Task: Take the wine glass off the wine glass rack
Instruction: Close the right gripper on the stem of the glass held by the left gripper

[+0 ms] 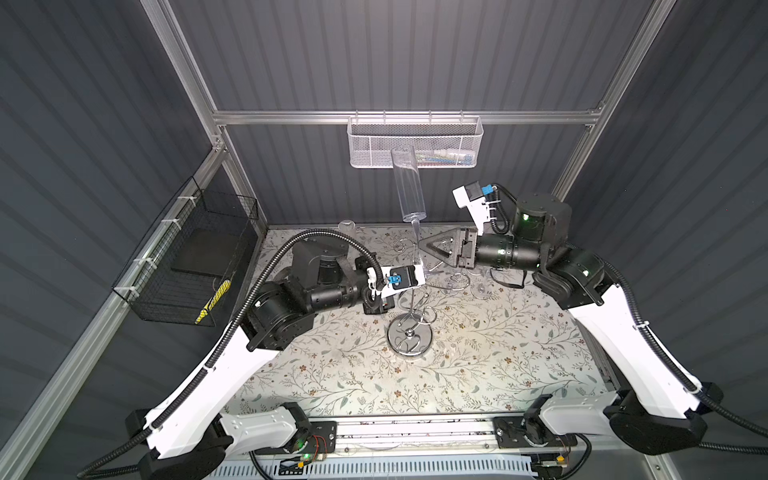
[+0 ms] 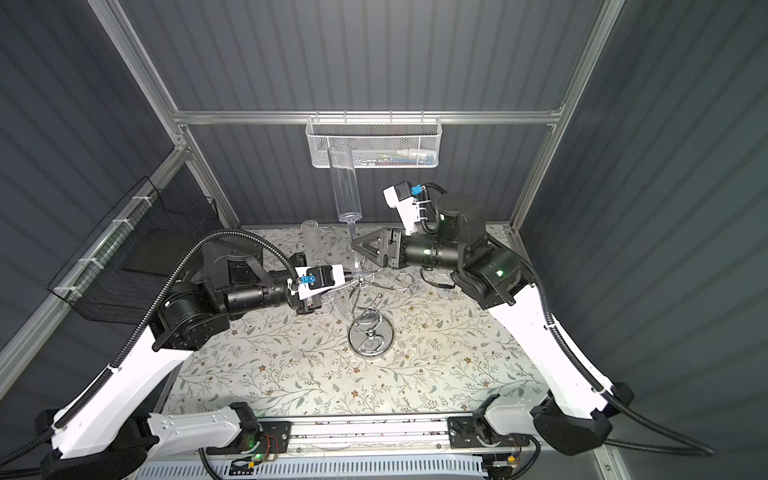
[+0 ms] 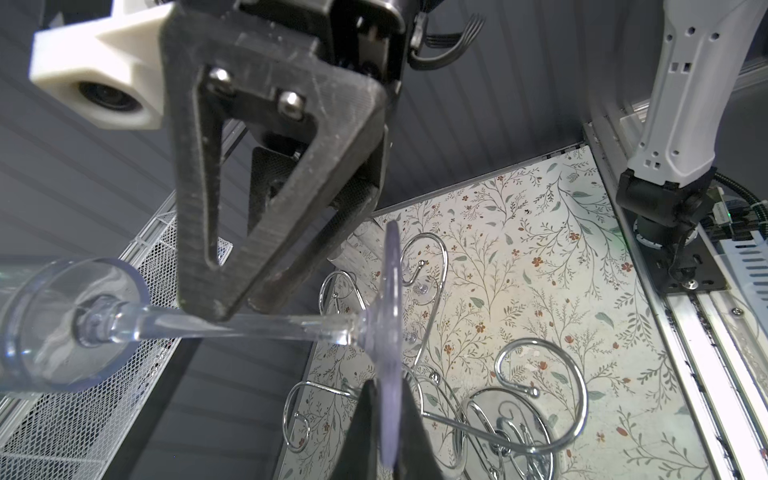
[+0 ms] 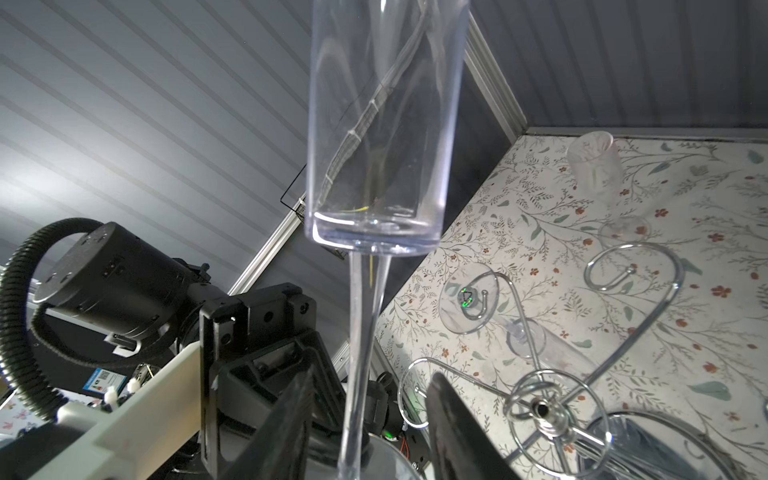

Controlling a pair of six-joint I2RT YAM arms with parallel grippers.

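Left gripper (image 3: 386,395): clamped shut on the wine glass (image 1: 409,187) foot.
Right gripper (image 4: 372,376): partly open, jaws flanking the stem, not touching.
Wine glass: upright, bowl above both grippers.
Rack (image 1: 409,334): below both grippers.

A robot lab test cell, not a lived-in room. An aluminium frame (image 1: 291,117) carries dark grey ribbed wall panels (image 1: 415,54) that close in the floral-covered surface (image 1: 498,353) on three sides. Two white-and-black robot arms (image 1: 232,357) (image 1: 615,332) rise from a metal rail (image 1: 415,432) with bare wiring at 6 o'clock. A white mesh basket (image 1: 361,153) hangs at 12 o'clock, a black wire basket (image 1: 216,216) at 9 o'clock.
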